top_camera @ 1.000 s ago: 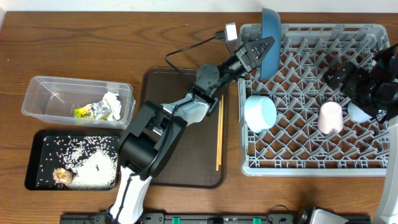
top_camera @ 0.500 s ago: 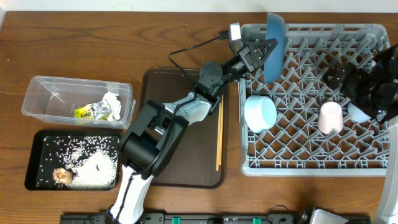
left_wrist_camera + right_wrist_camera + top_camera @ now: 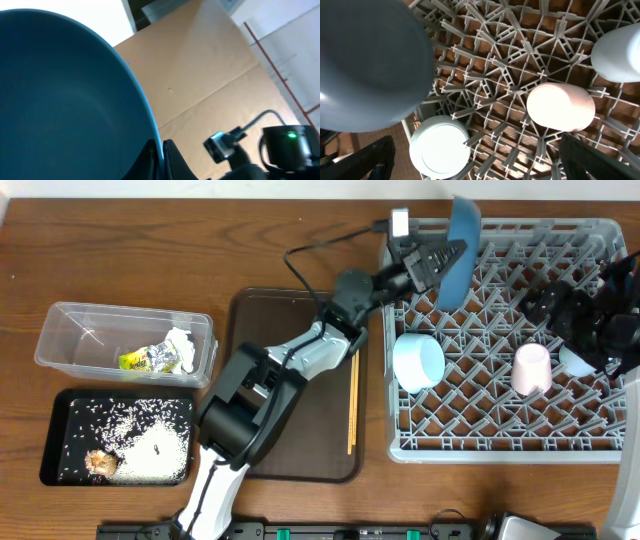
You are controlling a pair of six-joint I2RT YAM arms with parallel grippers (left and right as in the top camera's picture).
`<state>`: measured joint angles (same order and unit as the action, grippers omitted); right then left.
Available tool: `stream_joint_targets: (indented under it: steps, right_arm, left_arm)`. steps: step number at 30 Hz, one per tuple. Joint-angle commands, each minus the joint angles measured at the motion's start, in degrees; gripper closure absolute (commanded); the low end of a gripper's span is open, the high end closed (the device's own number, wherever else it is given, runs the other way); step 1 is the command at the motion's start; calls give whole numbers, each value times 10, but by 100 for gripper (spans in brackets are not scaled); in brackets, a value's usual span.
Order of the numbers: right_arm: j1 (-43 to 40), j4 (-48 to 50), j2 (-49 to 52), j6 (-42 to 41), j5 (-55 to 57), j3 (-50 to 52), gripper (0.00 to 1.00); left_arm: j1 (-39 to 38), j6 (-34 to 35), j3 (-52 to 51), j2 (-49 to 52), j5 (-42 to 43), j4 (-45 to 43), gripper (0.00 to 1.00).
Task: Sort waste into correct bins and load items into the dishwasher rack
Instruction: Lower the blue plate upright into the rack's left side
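Note:
My left gripper [image 3: 445,260] is shut on the rim of the large blue plate [image 3: 463,248], which it holds on edge above the back left of the grey dishwasher rack [image 3: 500,442]. In the left wrist view the plate [image 3: 65,100] fills the left of the frame with the fingers [image 3: 161,160] pinching its rim. My right gripper [image 3: 580,320] hovers open and empty over the rack's right side. In the rack lie the light blue cup [image 3: 417,361], the pink cup [image 3: 531,368] and the white bowl [image 3: 578,360]. The right wrist view shows the light blue cup [image 3: 440,152], pink cup [image 3: 561,106] and plate [image 3: 370,65].
Wooden chopsticks [image 3: 352,395] lie on the dark brown serving tray [image 3: 270,330] by the rack. The clear tub [image 3: 75,330] holds the yellow-green wrapper [image 3: 145,359] and white tissue [image 3: 180,346]. The black tray [image 3: 60,408] holds rice [image 3: 140,442] and a brown lump [image 3: 100,463].
My left gripper has carried the blue plate to the right and slightly back, further over the rack. The right arm has not moved.

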<state>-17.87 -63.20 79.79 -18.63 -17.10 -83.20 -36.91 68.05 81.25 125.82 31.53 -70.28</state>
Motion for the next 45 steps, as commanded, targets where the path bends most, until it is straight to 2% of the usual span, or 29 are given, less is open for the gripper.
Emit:
stream_joint_targets:
  steps: [1, 27, 37, 40, 42, 43, 45]
  right_arm:
    - [-5, -3, 0, 5, 2, -6, 2]
    - [-5, -9, 0, 5, 2, -6, 2]
    - [-5, -17, 0, 10, 2, -6, 2]
    - [-5, -20, 0, 9, 6, -6, 2]
    - [-5, -20, 0, 9, 6, -6, 2]
    - [-5, -20, 0, 9, 6, -6, 2]
    - [-5, -20, 0, 9, 6, -6, 3]
  left_arm:
    - [-8, -31, 12, -1, -19, -2, 94]
    - [-46, -26, 12, -1, -99, 8, 94]
    - [-35, -26, 12, 4, -97, 14, 93]
    - [-22, -26, 12, 4, -87, 35, 71]
    - [-12, -26, 12, 4, -73, 47, 48]
    - [-9, -26, 12, 4, -66, 54, 44]
    - [0, -26, 12, 4, -52, 57, 40]
